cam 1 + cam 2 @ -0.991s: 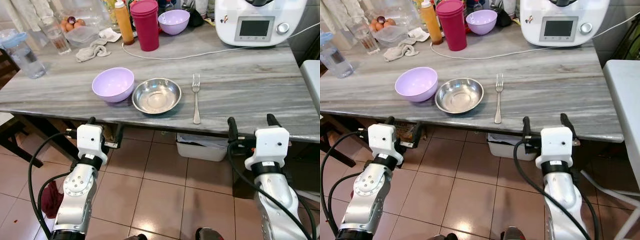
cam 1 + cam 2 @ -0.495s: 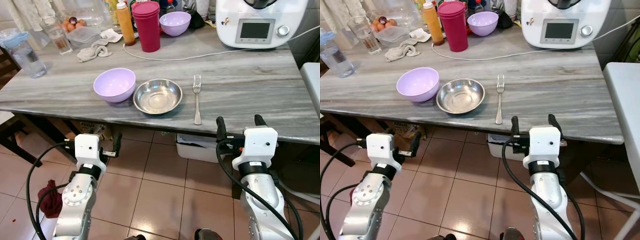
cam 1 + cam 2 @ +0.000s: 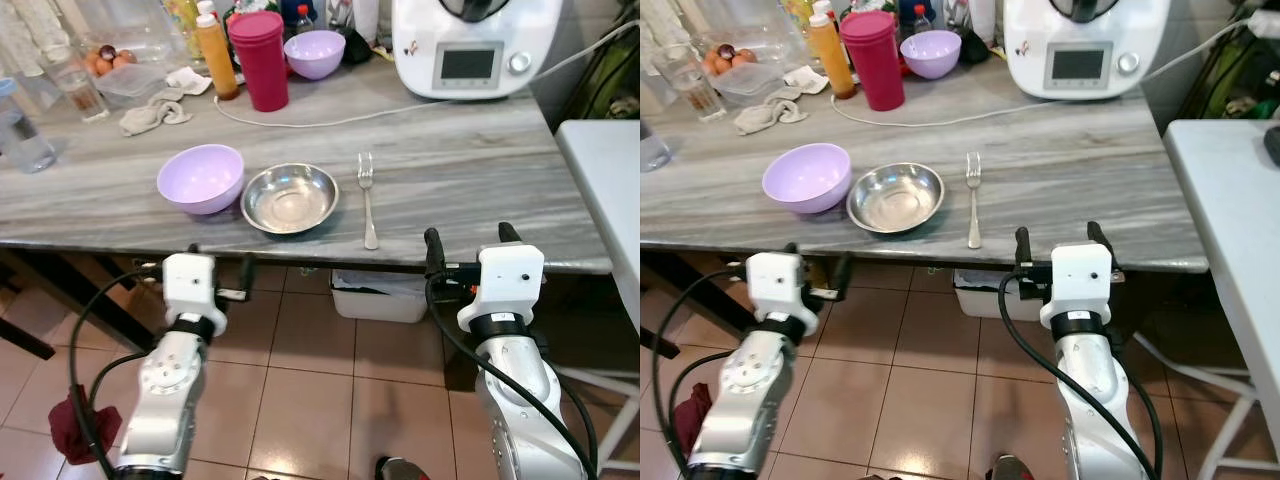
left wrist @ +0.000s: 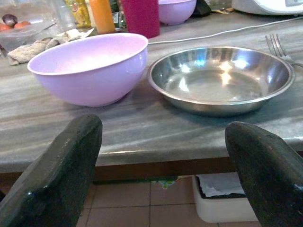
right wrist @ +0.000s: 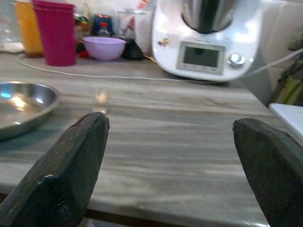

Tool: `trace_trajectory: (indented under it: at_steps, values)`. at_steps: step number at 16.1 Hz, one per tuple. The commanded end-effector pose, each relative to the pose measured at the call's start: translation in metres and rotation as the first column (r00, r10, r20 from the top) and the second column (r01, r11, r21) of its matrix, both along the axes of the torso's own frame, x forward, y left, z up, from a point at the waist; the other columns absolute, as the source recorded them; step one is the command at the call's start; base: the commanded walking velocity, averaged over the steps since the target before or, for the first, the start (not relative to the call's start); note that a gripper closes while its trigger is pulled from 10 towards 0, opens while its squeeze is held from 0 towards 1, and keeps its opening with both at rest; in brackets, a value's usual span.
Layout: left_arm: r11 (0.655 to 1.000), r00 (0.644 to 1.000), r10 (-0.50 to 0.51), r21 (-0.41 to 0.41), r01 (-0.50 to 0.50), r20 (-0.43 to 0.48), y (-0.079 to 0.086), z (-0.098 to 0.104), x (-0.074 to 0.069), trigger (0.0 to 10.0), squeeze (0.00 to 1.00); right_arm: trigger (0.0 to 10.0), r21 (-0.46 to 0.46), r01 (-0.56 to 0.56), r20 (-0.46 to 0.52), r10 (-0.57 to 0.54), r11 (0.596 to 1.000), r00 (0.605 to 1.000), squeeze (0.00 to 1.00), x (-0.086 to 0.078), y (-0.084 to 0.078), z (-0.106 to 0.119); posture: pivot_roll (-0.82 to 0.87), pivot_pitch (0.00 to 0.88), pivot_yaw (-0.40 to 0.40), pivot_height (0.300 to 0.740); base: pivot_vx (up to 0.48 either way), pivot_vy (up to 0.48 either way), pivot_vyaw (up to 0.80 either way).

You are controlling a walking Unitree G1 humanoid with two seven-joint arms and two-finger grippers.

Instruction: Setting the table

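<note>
Fork lies just right of the steel dish, lilac bowl left of it, a place setting near the bench edge, while we hold both end effectors, left and right, released and empty in front of that edge.

Two silver arms, white boxy wrist housings, long black fingers, looping black cables
</note>
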State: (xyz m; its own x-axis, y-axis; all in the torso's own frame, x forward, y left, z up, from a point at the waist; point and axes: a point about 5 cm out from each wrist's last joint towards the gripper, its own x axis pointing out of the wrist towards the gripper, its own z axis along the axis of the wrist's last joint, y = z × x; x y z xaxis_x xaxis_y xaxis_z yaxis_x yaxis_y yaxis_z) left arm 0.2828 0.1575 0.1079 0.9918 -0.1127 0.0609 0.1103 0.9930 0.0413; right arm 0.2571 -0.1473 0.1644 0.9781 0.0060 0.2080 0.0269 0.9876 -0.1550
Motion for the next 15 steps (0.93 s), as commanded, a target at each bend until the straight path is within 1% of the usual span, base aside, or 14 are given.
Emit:
trace_trajectory:
  at_steps: [1,2,3,5,6,8,9,10,12,13,14,15]
  values:
    - [1.000,0.999,0.017,0.012,-0.017,-0.027,0.006,-0.005,-0.003,10.0,0.00,10.0,0.019,-0.013,-0.014,0.013,1.000,1.000,0.00,0.001,0.004,-0.002,-0.22,0.113,0.108,0.740,0.000,0.000,0.00]
    - [1.000,1.000,-0.005,0.007,0.005,-0.015,0.004,-0.004,-0.003,10.0,0.00,10.0,0.033,-0.012,-0.015,0.012,0.999,1.000,0.00,0.003,0.003,-0.001,-0.21,0.113,0.101,0.740,0.000,0.000,0.00]
    - [1.000,1.000,-0.001,0.005,0.001,-0.014,0.003,-0.004,-0.003,10.0,0.00,10.0,0.021,-0.015,-0.015,0.015,1.000,1.000,0.00,0.005,0.003,0.000,-0.21,0.111,0.095,0.740,0.000,0.000,0.00]
    - [1.000,1.000,0.010,-0.003,-0.010,-0.009,0.003,-0.003,-0.002,10.0,0.00,10.0,0.026,-0.022,-0.022,0.022,0.999,1.000,0.00,0.009,0.001,0.000,-0.21,0.108,0.072,0.740,0.000,0.000,0.00]
    - [0.999,1.000,0.030,-0.026,-0.030,-0.006,0.003,-0.004,-0.003,10.0,0.00,10.0,0.017,-0.041,-0.028,0.042,0.999,0.999,0.00,0.012,0.002,0.001,-0.20,0.104,0.048,0.740,0.000,0.000,0.00]
    - [0.998,0.999,0.050,-0.046,-0.050,-0.003,-0.001,-0.005,-0.004,10.0,0.00,10.0,0.002,-0.083,-0.037,0.083,0.997,0.996,0.00,0.014,0.005,0.001,-0.20,0.103,0.011,0.740,0.000,0.000,0.00]
    - [0.997,0.998,0.057,-0.061,-0.057,-0.001,-0.005,-0.007,-0.006,10.0,0.00,10.0,-0.019,-0.114,-0.047,0.113,0.993,0.992,0.00,0.016,0.008,0.001,-0.20,0.102,-0.003,0.740,0.000,0.000,0.00]
    - [0.996,0.998,0.060,-0.065,-0.060,-0.001,-0.008,-0.007,-0.006,10.0,0.00,10.0,-0.027,-0.119,-0.049,0.118,0.992,0.992,0.00,0.017,0.008,0.002,-0.20,0.101,-0.021,0.740,0.000,0.000,0.00]
    - [0.994,0.997,0.078,-0.070,-0.078,-0.008,-0.012,-0.011,-0.009,10.0,0.00,10.0,-0.057,-0.113,-0.044,0.111,0.992,0.993,0.00,0.021,0.008,0.001,-0.20,0.101,-0.030,0.740,0.000,0.000,0.00]
    - [0.994,0.997,0.082,-0.068,-0.082,-0.010,-0.012,-0.012,-0.010,10.0,0.00,10.0,-0.055,-0.115,-0.044,0.113,0.992,0.993,0.00,0.022,0.008,0.001,-0.19,0.101,-0.030,0.740,0.000,0.000,0.00]
    - [0.995,0.996,0.088,-0.047,-0.089,-0.010,-0.011,-0.011,-0.010,10.0,0.00,10.0,-0.034,-0.118,-0.053,0.117,0.992,0.992,0.00,0.022,0.007,-0.001,-0.19,0.101,-0.019,0.740,0.000,0.000,0.00]
    - [0.995,0.996,0.090,-0.038,-0.091,-0.014,-0.010,-0.012,-0.009,10.0,0.00,10.0,-0.033,-0.097,-0.072,0.094,0.995,0.993,0.00,0.022,0.003,-0.005,-0.19,0.100,-0.013,0.740,0.000,0.000,0.00]
